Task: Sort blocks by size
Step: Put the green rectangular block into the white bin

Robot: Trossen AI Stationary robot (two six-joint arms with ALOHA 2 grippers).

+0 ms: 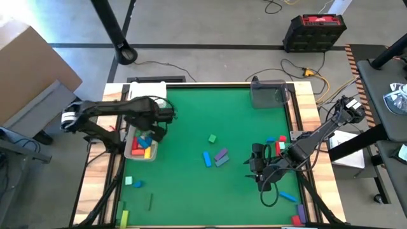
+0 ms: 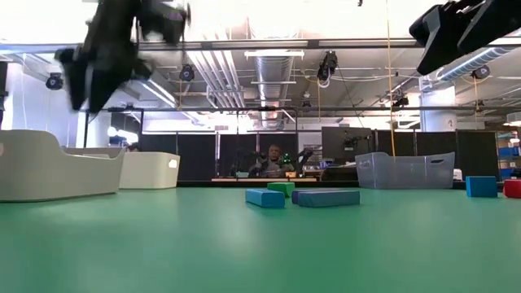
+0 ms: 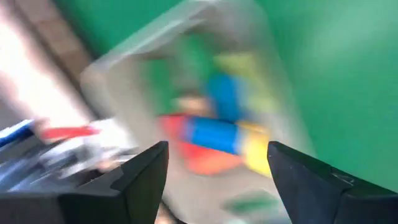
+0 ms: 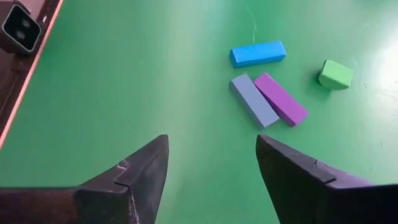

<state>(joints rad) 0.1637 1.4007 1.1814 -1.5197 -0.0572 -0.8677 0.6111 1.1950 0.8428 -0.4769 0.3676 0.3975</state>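
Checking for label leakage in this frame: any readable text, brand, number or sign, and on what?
None readable in any view.
The blocks are plain solid colours, no print.
The grey tray under the left gripper shows no label; that view is blurred.
The black and red case on the floor may carry a brand, but it is too small to read.
The right gripper hovers, jaws open, over bare green mat.

Left hand [image 1: 154, 130] hangs over the tray [image 1: 129, 154] at the bench's [image 1: 191, 184] left side, fingers apart, several blocks [image 1: 142, 145] piled inside that tray. Right hand [image 1: 255, 159] sits over the bench's right half, fingers spread too. Between the arms, mid-bench: one small block [image 1: 212, 138] farthest back, three bars [image 1: 216, 157] just in front of it, two touching side by side. A clear bin [image 1: 268, 94] stands at the back right corner. More blocks [image 1: 275, 142] beside the right arm.
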